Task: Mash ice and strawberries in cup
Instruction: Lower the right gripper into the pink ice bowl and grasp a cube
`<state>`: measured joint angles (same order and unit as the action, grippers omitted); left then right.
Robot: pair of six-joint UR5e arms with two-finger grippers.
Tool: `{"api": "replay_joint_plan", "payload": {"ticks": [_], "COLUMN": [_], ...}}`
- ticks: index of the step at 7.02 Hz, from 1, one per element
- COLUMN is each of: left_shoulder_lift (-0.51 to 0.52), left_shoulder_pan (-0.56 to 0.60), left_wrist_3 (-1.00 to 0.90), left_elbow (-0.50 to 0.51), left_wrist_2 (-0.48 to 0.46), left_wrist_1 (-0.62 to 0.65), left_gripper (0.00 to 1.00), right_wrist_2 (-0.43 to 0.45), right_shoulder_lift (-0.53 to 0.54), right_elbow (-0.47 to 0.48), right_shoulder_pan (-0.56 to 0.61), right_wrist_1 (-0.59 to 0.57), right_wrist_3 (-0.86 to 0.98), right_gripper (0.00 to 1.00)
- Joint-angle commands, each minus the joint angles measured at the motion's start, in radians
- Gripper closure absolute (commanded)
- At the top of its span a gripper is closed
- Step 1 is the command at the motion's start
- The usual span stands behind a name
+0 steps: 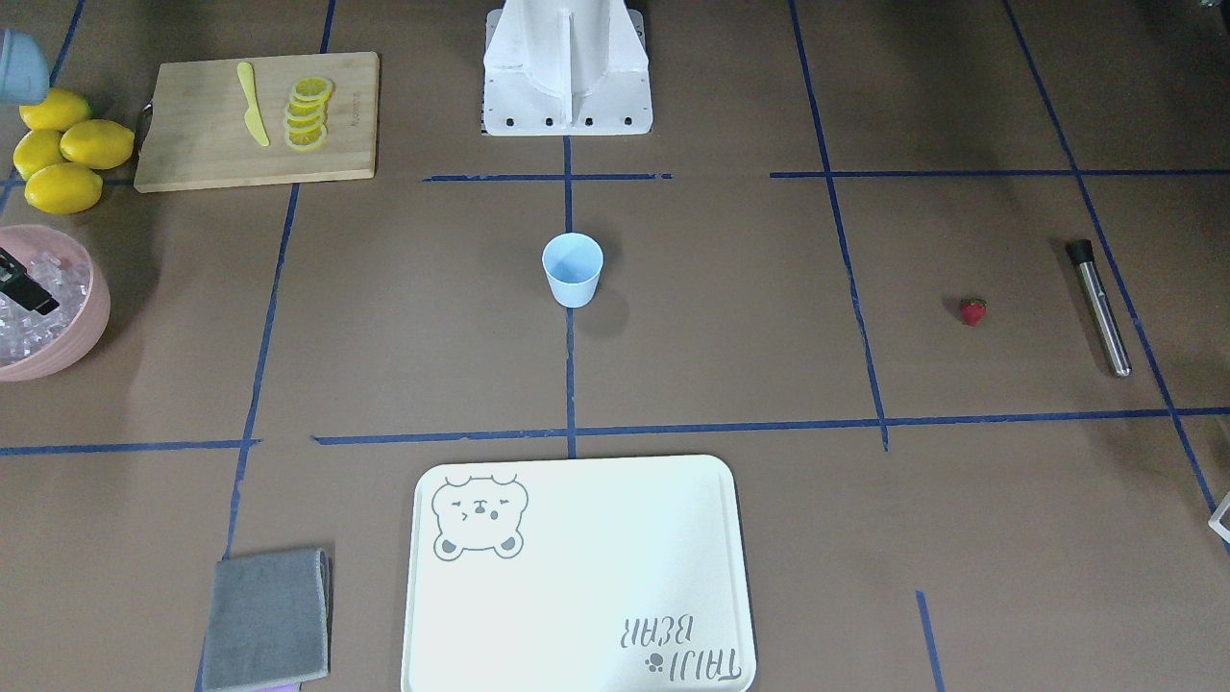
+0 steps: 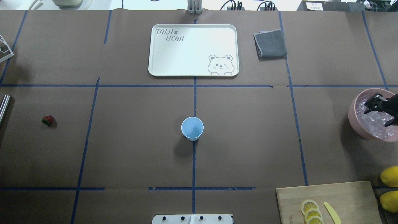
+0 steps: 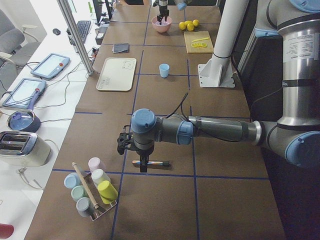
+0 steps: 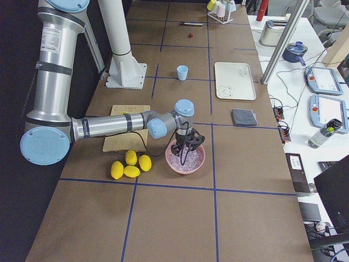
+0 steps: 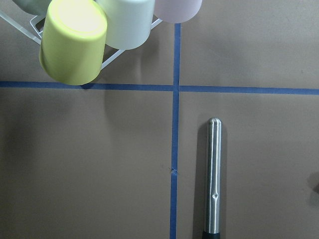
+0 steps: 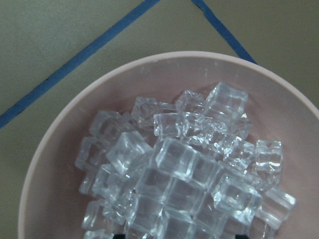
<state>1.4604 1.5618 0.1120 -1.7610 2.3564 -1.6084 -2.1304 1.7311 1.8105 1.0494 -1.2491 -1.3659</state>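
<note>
The light-blue cup (image 2: 192,127) stands upright and empty at the table's centre, also in the front view (image 1: 573,269). The strawberry (image 2: 47,120) lies alone far to its left, near a steel muddler (image 1: 1098,308). The ice (image 6: 189,174) is heaped in a pink bowl (image 2: 353,113) at the right edge. My right gripper (image 2: 378,115) hangs open over the ice with nothing held. My left gripper (image 3: 132,146) hovers above the muddler (image 5: 213,174); it shows only in the left side view, so I cannot tell whether it is open or shut.
A white bear tray (image 2: 161,70) and a grey cloth (image 2: 270,43) lie at the far side. A cutting board (image 1: 192,154) holds lemon slices and a yellow knife, with whole lemons (image 1: 67,144) beside it. A rack of coloured cups (image 5: 75,45) stands past the muddler.
</note>
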Motion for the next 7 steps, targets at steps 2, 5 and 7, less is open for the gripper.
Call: {"api": "replay_joint_plan", "payload": {"ticks": [2,5,7], "left_shoulder_lift": [0.000,0.000,0.000], "left_shoulder_pan": [0.000,0.000,0.000], "left_wrist_3": [0.000,0.000,0.000], "left_elbow": [-0.002,-0.003,-0.005], "left_wrist_2": [0.000,0.000,0.000], "left_wrist_1": [-0.001,-0.001,0.001], "left_gripper": [0.00,0.00,0.00], "right_wrist_2": [0.006,0.003,0.004], "right_shoulder_lift": [-0.010,-0.015,-0.013], "right_elbow": [-0.020,-0.010,0.042], "right_shoulder_pan": [0.000,0.000,0.004], "right_wrist_1": [0.000,0.002,-0.001], "right_wrist_3": [-0.002,-0.056,-0.055], "right_gripper": [0.34,0.97,1.00]}}
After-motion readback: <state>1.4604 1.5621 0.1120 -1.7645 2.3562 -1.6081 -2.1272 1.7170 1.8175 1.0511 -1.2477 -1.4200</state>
